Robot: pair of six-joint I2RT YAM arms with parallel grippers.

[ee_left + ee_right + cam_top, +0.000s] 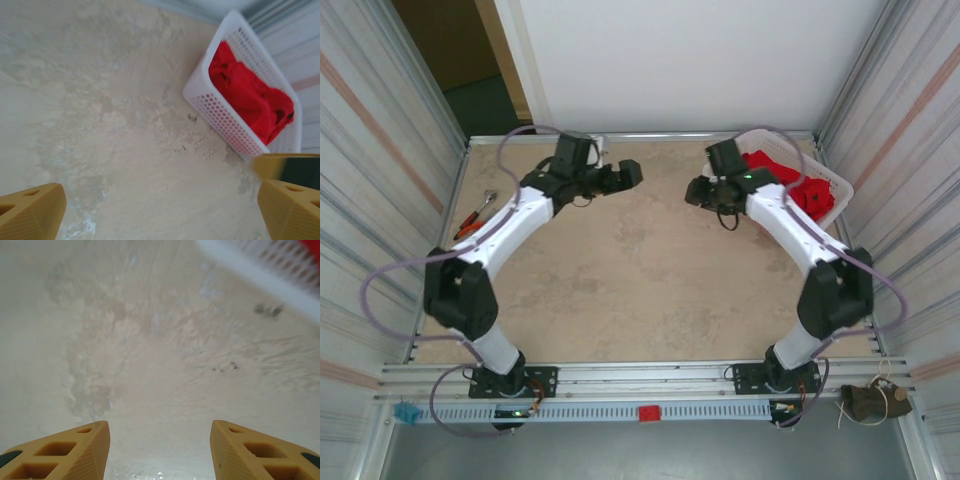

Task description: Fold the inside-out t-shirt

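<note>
T-shirt point(250, 100) bunched in basket point(210, 107); left pincer point(160, 212) wide, right pincer point(160, 450) parted, empty.
Looks soft, light, floppy: best pinch a raised fold.

Red t-shirt point(247, 95) lying bunched up in a white mesh basket point(212, 107).
Bright red soft cloth, crumpled into a loose heap and filling most of the basket, with folds bulging up toward the rim. Sleeves and front are not separating out among the folds. Basket and shirt are sitting at the far right corner of the tabletop point(640, 270).
</note>
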